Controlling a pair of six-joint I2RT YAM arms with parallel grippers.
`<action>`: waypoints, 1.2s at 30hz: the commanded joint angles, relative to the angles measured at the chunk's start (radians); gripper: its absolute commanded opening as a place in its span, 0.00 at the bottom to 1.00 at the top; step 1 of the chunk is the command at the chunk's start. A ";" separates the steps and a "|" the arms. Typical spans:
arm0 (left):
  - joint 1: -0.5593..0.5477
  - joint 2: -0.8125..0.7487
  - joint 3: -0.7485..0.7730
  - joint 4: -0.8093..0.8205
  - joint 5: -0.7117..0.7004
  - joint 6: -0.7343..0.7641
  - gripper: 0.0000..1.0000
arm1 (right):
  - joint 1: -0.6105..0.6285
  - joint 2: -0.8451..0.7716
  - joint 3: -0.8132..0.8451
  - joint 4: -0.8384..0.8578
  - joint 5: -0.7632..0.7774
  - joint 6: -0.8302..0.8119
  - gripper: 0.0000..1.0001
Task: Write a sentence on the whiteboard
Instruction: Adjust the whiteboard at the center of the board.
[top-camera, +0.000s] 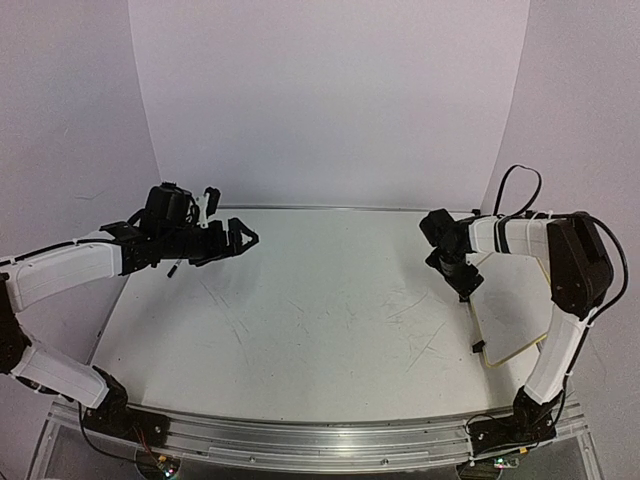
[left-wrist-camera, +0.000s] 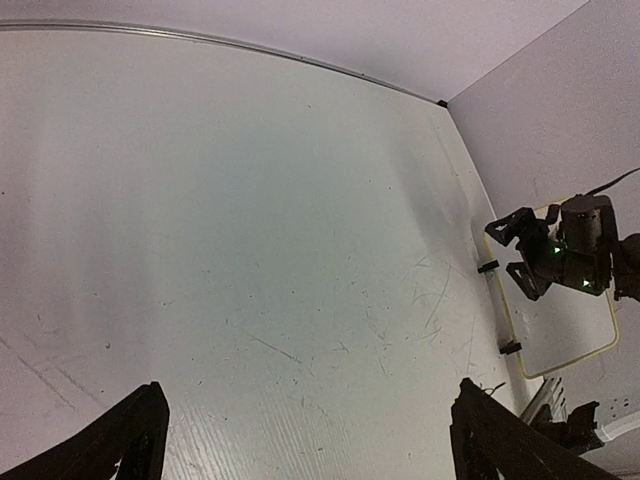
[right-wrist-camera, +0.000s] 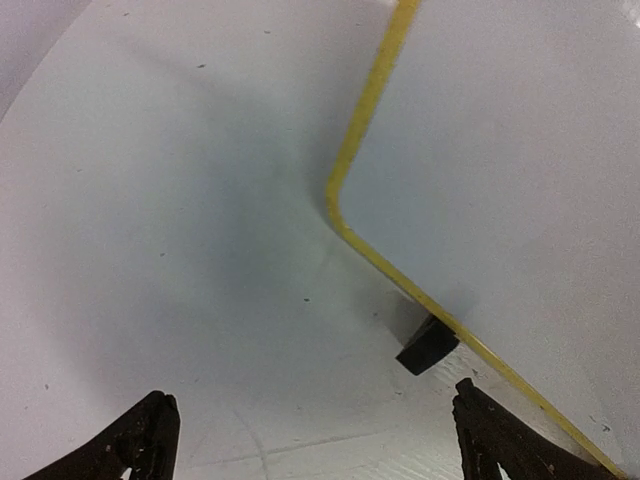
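Observation:
The whiteboard (top-camera: 515, 310) leans against the right wall at the table's right edge, white with a thin yellow rim and nothing written on its visible face. It also shows in the left wrist view (left-wrist-camera: 572, 325). My right gripper (top-camera: 464, 292) hangs open just above the board's left long edge. In its own view the open fingers (right-wrist-camera: 312, 395) straddle bare tabletop, with the whiteboard (right-wrist-camera: 520, 170) corner and one black clip foot (right-wrist-camera: 428, 345) just ahead. My left gripper (top-camera: 245, 238) hovers open at the table's far left, holding nothing (left-wrist-camera: 308, 400).
The tabletop (top-camera: 300, 300) is white and scratched. A metal rail (top-camera: 320, 435) runs along its near edge and pale walls close the back and sides. A black cable (top-camera: 520, 185) loops above the right arm. A second clip foot (left-wrist-camera: 510, 348) sits on the board's left edge.

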 joint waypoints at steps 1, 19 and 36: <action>0.000 -0.063 -0.018 0.068 0.007 0.001 0.99 | -0.002 0.046 0.062 -0.199 0.053 0.322 0.93; 0.000 -0.076 -0.034 0.104 0.049 0.023 0.99 | -0.051 0.214 0.163 -0.400 0.108 0.784 0.77; 0.000 -0.069 -0.022 0.107 0.053 0.040 0.99 | -0.058 0.328 0.240 -0.393 0.138 0.785 0.51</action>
